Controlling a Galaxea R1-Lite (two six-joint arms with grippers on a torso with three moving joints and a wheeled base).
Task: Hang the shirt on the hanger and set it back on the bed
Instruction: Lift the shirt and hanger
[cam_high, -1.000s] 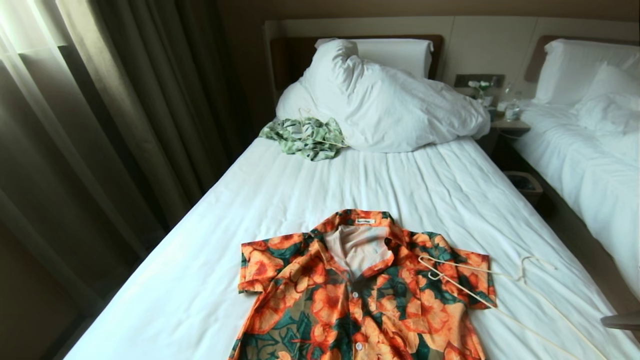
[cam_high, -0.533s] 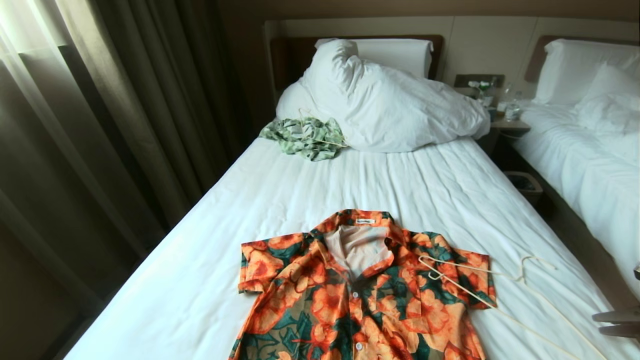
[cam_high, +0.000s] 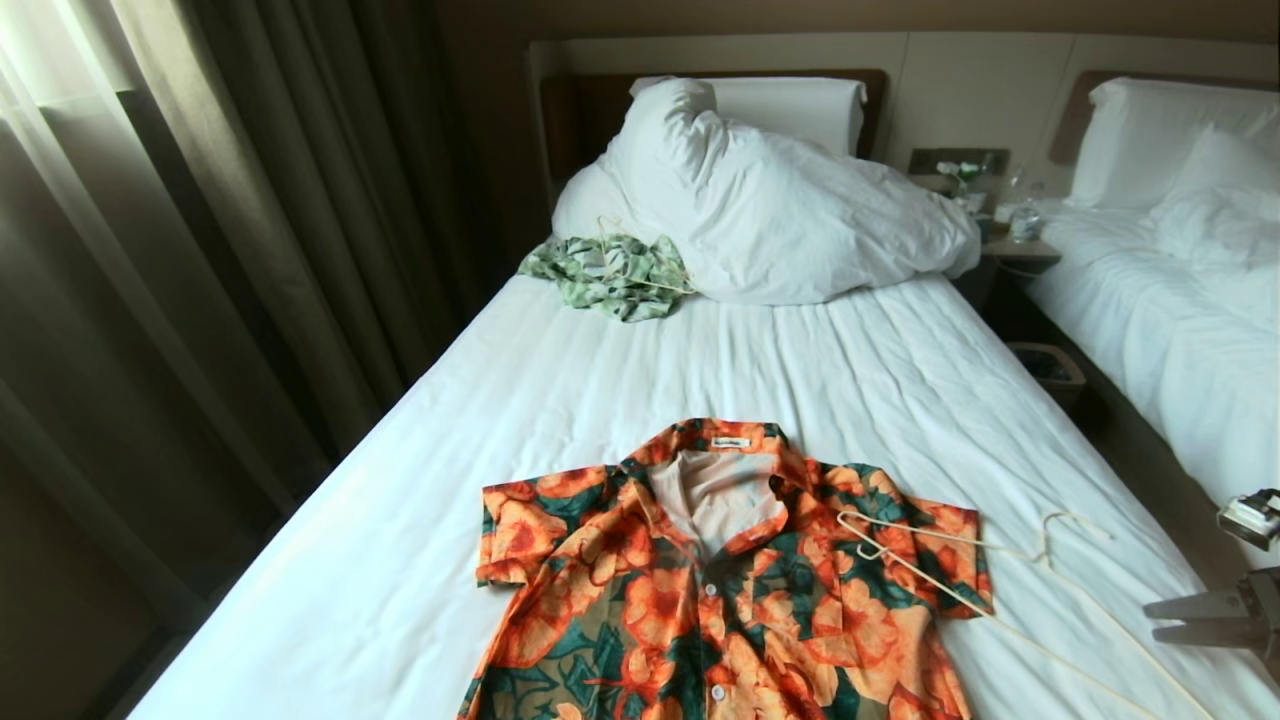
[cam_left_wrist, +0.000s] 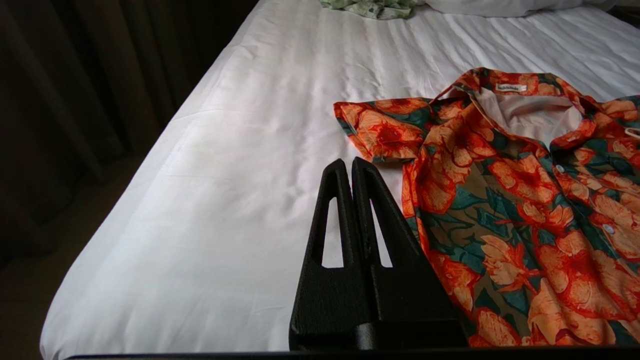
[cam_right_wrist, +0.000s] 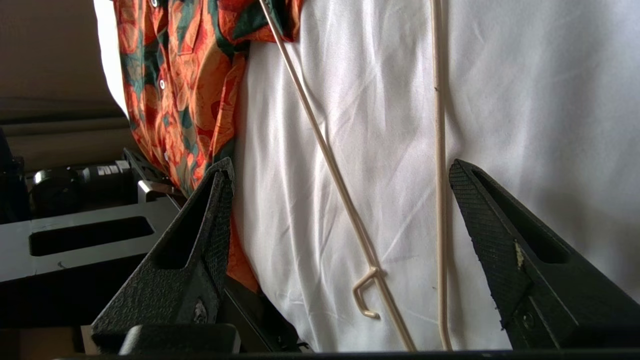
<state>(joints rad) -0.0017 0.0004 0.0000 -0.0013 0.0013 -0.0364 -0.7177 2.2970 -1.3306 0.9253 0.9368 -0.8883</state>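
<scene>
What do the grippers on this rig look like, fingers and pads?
The left gripper has two matte black, wedge-shaped plastic fingers, each hollowed by a long triangular cut-out. The right gripper has the same tapered black fingers, with cross-hatched textured inner pads and a small screw near each base. In the head view its fingers look grey, with a small silvery block on the wrist.

The bed (cam_high: 820, 370) carries the shirt (cam_high: 720, 590) spread flat, with the hanger (cam_right_wrist: 350, 210) lying partly over one sleeve and running between the right gripper's (cam_right_wrist: 340, 200) wide-apart jaws. Far beyond them lie a bunched duvet (cam_high: 780, 210) and a green-and-white shirt (cam_high: 610, 275).
</scene>
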